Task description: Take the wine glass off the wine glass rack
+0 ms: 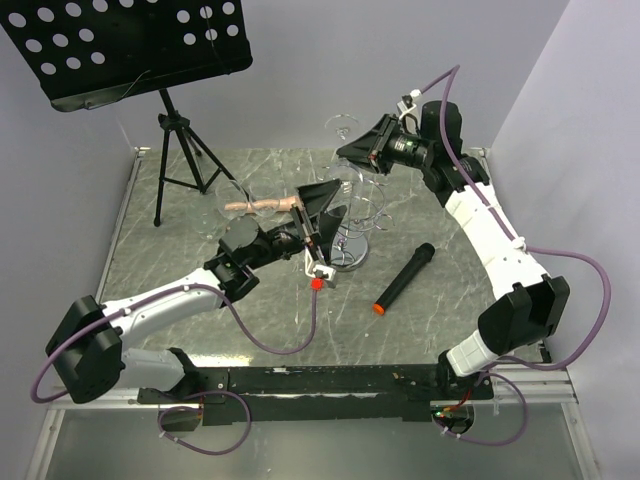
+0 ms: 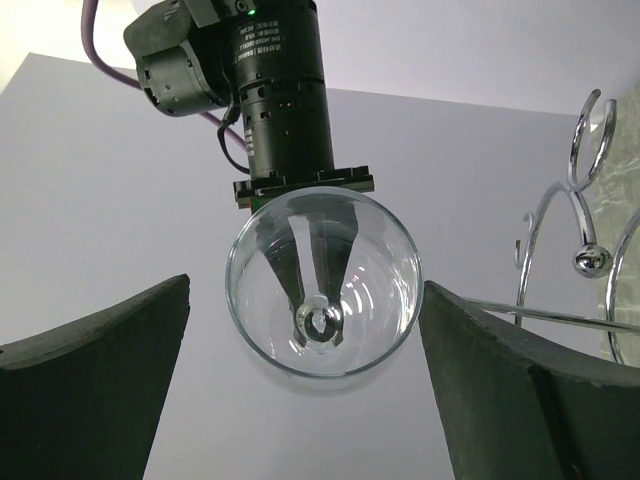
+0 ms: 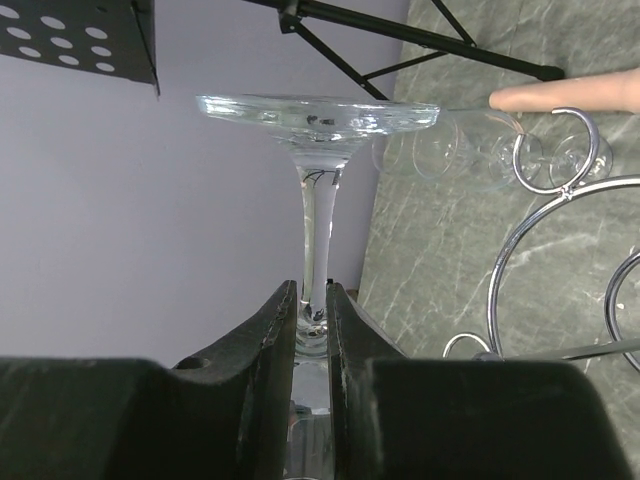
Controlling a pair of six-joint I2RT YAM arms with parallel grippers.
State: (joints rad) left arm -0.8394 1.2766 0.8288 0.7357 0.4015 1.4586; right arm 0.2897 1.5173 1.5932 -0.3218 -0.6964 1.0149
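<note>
- The wine glass was clear, smooth, glossy glass.
- The wine glass rack was polished chrome wire with a mirror-bright disc base.
- The table had a grey, veined, marble-look top.
- The music stand was matt black perforated metal.
- The right hand had matt black fingers.

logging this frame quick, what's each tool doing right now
Left tool: open, holding nothing.
Right tool: closed on the stem of the wine glass, holding it.

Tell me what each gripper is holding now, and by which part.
The right gripper holds the wine glass by its stem, close to the bowl. The left gripper holds nothing; its jaws are open.
</note>
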